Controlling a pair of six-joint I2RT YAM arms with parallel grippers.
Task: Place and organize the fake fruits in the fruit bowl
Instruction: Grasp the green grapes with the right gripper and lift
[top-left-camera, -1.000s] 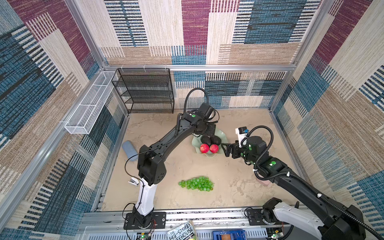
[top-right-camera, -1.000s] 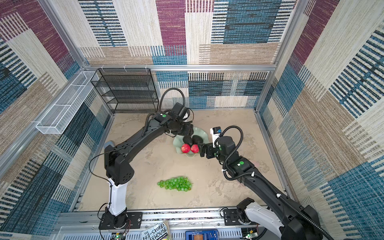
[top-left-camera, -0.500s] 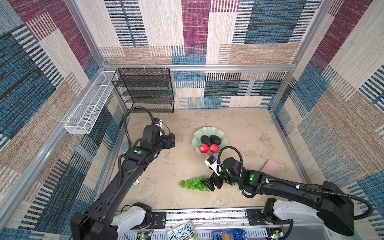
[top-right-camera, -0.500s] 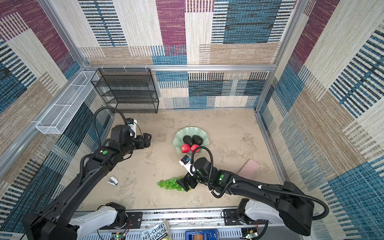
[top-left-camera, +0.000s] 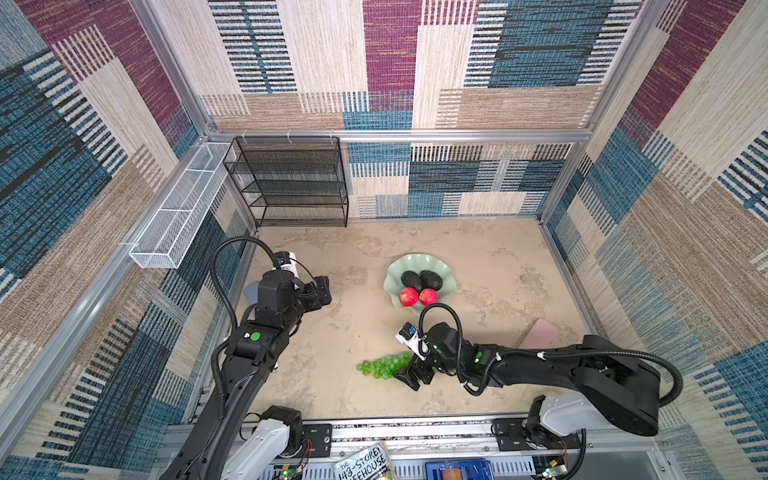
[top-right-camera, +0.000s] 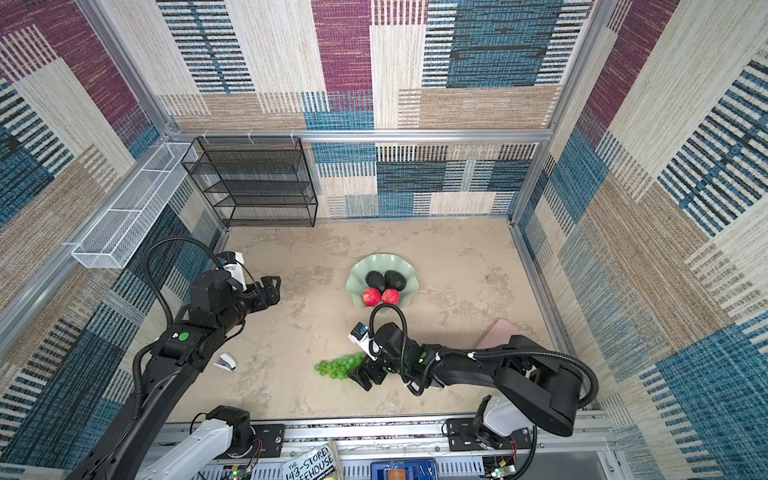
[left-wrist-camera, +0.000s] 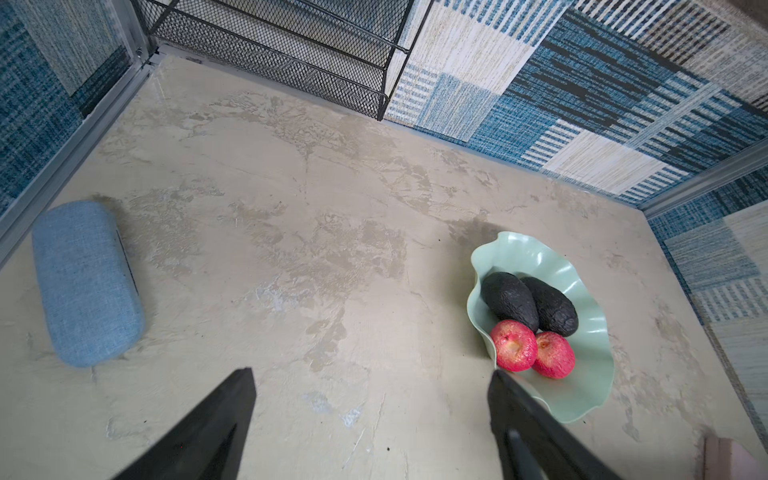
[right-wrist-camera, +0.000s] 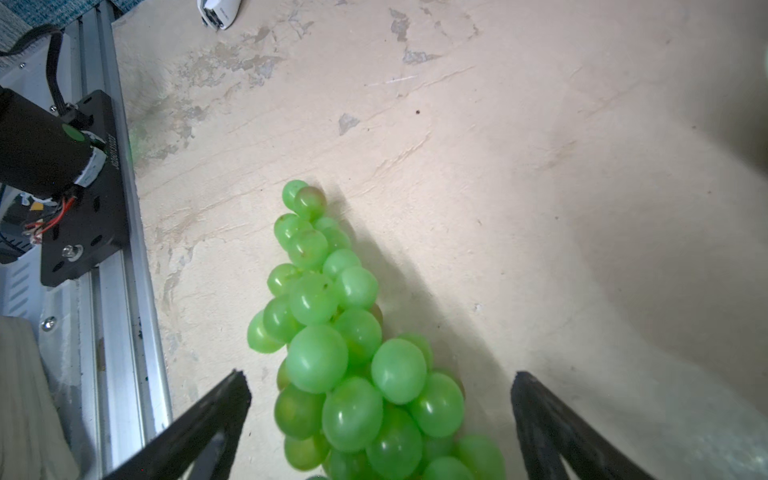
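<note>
In both top views the mint-green fruit bowl (top-left-camera: 419, 262) (top-right-camera: 382, 262) holds two dark avocados (top-left-camera: 420, 280) and two red apples (top-left-camera: 418, 297). The green grapes (top-left-camera: 382, 365) (top-right-camera: 336, 366) lie on the table near the front. My right gripper (top-left-camera: 409, 374) stands open and low, one finger on each side of the bunch's thick end. In the right wrist view the grapes (right-wrist-camera: 332, 353) fill the gap of the right gripper (right-wrist-camera: 380, 376) without being squeezed. My left gripper (top-left-camera: 322, 291) (left-wrist-camera: 372, 372) hangs open and empty left of the bowl (left-wrist-camera: 590, 386).
A blue-grey case (left-wrist-camera: 85, 282) lies by the left wall. A small white stapler-like item (top-right-camera: 226, 362) lies at the front left, a pink flat thing (top-left-camera: 540, 332) at the right. A black mesh rack (top-left-camera: 291, 183) stands at the back left, beside a white wire basket (top-left-camera: 178, 212).
Both grippers have left the bowl. The left one pulled back to the left and opened. The right one swung to the front and came down around the grapes.
</note>
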